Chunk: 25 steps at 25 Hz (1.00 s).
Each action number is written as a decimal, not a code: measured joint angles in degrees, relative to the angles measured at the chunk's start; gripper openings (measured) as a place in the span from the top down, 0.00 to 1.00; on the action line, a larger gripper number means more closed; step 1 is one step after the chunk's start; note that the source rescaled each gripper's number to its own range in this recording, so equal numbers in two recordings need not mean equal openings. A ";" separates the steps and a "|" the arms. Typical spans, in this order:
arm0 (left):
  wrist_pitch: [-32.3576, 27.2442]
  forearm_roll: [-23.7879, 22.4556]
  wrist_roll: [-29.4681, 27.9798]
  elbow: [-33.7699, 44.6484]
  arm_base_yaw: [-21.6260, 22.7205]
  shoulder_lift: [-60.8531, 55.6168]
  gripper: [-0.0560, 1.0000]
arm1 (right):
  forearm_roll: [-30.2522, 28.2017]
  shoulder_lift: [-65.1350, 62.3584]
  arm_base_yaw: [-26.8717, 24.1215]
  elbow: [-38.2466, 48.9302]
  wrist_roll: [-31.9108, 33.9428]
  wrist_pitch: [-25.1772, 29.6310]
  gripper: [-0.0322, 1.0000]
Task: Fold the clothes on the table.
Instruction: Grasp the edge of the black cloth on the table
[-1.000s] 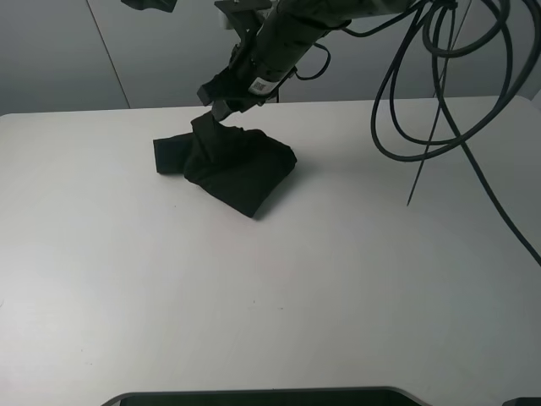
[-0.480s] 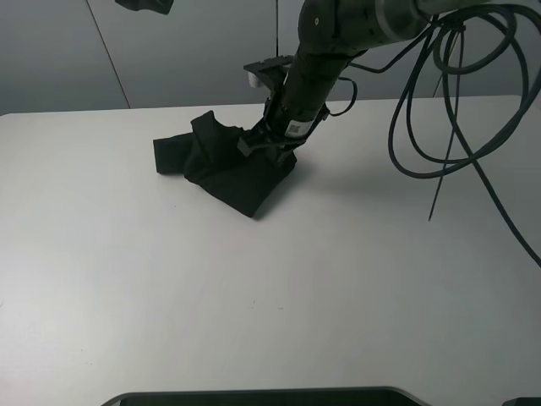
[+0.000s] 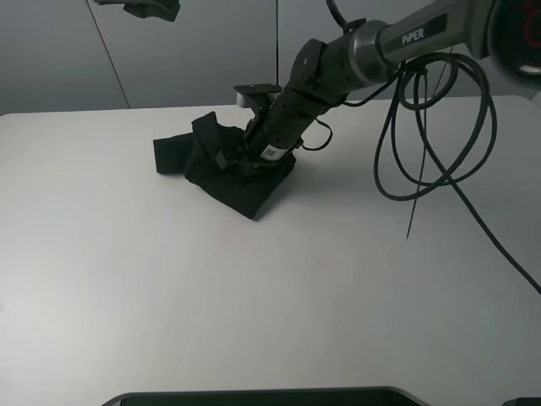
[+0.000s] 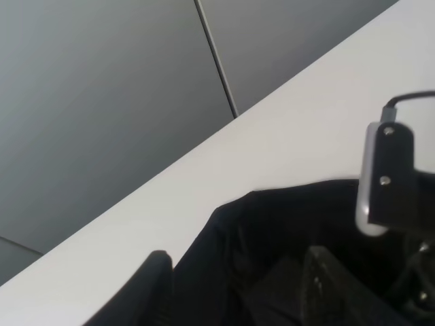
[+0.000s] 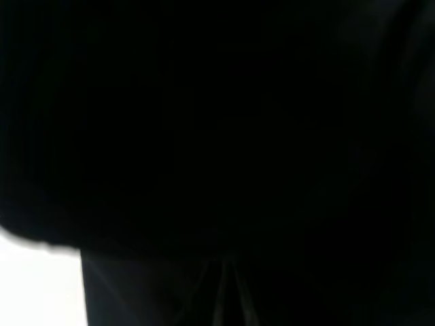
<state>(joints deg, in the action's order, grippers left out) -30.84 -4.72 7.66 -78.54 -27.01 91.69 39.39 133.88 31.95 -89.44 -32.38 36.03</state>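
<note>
One black T-shirt [image 3: 241, 182], the only clothes in view, lies bunched in a crumpled heap on the white worktop [image 3: 270, 288], toward the worktop's far edge, with one fold standing up at the heap's far side. No print shows on it.

Two arms are in view. The right arm reaches across from the right of the shirt and slopes down onto it, so that the right hand [image 3: 243, 157] is sunk into the dark cloth at the top of the heap. Its jaws are pressed together. Whether they pinch cloth I cannot tell, since its wrist view is filled with black.

The left hand [image 3: 150, 8] hangs high above and beyond the shirt, well apart from it, its two fingers [image 4: 155, 288] spread with nothing between them.

Several loops of black cable [image 3: 423, 127] hang to the right of the shirt.
</note>
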 joint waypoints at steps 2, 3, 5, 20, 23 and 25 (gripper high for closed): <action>-0.13 0.12 0.00 0.00 0.00 0.00 0.41 | 2.22 1.11 0.00 0.00 -0.71 0.45 0.97; -0.37 0.12 0.11 0.00 0.00 0.00 0.41 | 2.28 1.22 0.00 0.00 -0.70 0.77 0.97; -1.29 0.35 1.11 0.00 -0.26 0.00 0.41 | 1.54 1.22 0.00 -0.21 0.59 1.94 0.97; -9.35 3.33 7.51 0.00 -3.54 4.94 0.59 | -14.20 -0.07 -2.45 0.29 19.29 11.88 0.97; -9.02 4.25 7.51 0.00 -3.54 5.59 0.60 | -12.68 -0.74 -4.89 2.63 18.59 12.44 0.97; -8.90 6.89 8.55 0.00 -3.54 6.74 0.56 | -10.95 -1.03 -6.24 4.02 17.19 12.55 0.97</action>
<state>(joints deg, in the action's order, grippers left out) -39.74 2.18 16.21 -78.54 -30.54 98.43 28.44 132.86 25.71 -85.42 -15.19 48.58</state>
